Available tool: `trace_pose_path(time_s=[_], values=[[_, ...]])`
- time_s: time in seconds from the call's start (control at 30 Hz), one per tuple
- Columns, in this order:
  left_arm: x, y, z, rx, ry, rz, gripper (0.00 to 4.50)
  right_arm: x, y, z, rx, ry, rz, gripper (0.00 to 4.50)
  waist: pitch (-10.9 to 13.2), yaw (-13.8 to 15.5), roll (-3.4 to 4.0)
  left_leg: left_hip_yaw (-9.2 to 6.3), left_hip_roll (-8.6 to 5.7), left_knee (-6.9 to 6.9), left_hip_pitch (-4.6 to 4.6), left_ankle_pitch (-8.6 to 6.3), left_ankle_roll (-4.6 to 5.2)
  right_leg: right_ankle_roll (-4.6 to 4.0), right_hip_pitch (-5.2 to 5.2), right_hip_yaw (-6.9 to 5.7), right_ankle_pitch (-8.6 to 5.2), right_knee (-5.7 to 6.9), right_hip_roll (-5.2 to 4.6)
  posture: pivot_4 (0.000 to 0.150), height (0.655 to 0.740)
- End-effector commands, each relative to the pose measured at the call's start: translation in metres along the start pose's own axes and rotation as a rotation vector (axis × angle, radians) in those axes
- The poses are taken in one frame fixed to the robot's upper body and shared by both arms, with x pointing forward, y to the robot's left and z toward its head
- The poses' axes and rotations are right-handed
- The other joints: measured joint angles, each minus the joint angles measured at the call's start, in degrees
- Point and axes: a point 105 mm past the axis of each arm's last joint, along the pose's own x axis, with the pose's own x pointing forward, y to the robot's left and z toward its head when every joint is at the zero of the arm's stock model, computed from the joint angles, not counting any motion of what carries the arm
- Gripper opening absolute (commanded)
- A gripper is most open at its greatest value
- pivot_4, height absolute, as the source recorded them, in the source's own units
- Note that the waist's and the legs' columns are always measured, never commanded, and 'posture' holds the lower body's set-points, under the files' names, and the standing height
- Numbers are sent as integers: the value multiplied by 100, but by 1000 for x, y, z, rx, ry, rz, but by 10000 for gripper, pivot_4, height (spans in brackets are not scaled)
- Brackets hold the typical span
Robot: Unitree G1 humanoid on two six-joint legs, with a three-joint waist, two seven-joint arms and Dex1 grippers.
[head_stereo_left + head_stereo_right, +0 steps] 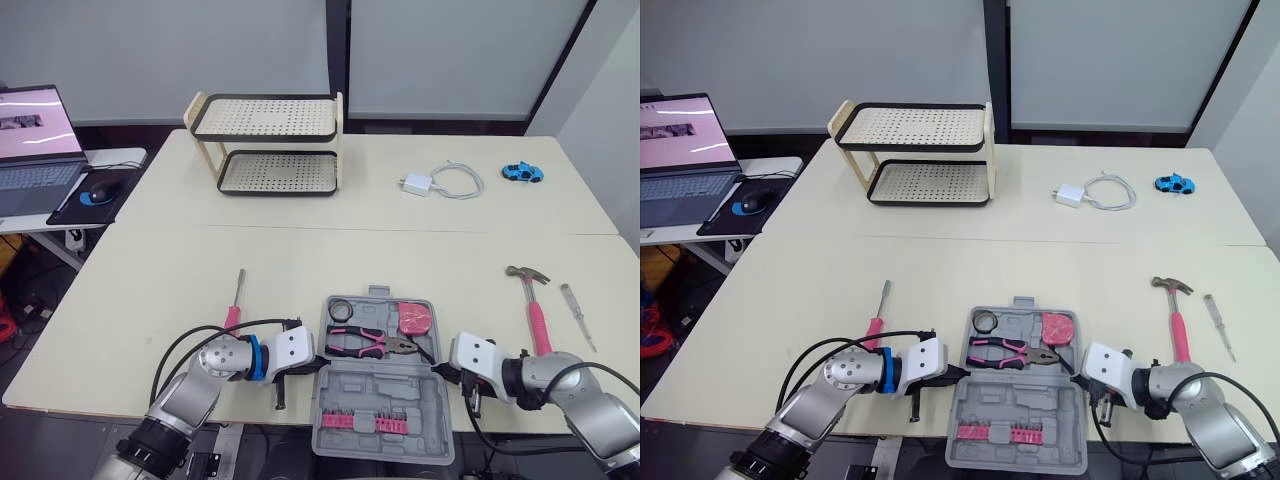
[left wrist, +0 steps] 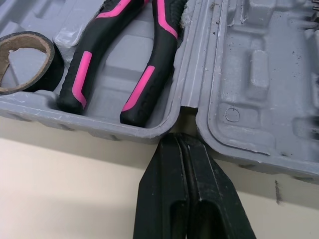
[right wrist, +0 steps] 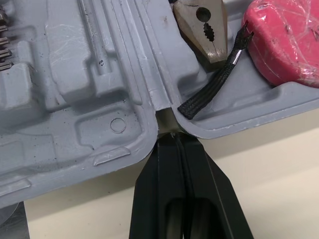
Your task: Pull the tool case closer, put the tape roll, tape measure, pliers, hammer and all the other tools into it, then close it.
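The grey tool case (image 1: 385, 388) lies open at the table's front edge, its lid hanging over the edge. In its base lie the black tape roll (image 1: 340, 310), the pink-and-black pliers (image 1: 368, 343) and the pink tape measure (image 1: 413, 318). My left gripper (image 2: 180, 140) is shut, tips against the hinge notch on the case's left side. Shut as well, my right gripper (image 3: 172, 138) touches the hinge notch on the right side. The pink-handled hammer (image 1: 536, 305) lies on the table to the right. A pink-handled screwdriver (image 1: 235, 300) rests to the left.
A thin screwdriver (image 1: 578, 316) lies right of the hammer. A row of pink bits (image 1: 365, 422) sits in the lid. At the back stand a two-tier rack (image 1: 268, 145), a white charger with cable (image 1: 440, 182) and a blue toy car (image 1: 523, 172). A laptop (image 1: 35, 140) is on a side table at left.
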Motion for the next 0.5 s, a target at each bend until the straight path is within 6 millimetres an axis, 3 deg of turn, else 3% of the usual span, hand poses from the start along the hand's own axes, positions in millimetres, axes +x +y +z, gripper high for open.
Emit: trace_pose_path(time_s=[0.03, 0.5], values=[[9, -4, 8, 22, -16, -22, 235, 5, 3, 20, -31, -67, 10, 0, -1, -3, 0, 0, 0, 0, 4, 0, 0, 0, 4, 0, 0, 0, 0, 1500, 7400], [14, 5, 14, 44, -23, -1, 235, 11, -8, 36, 5, -107, -25, 0, -1, -10, 0, -2, 1, -4, 32, -1, 2, 1, 33, -1, -1, -5, 1, 1500, 7400]])
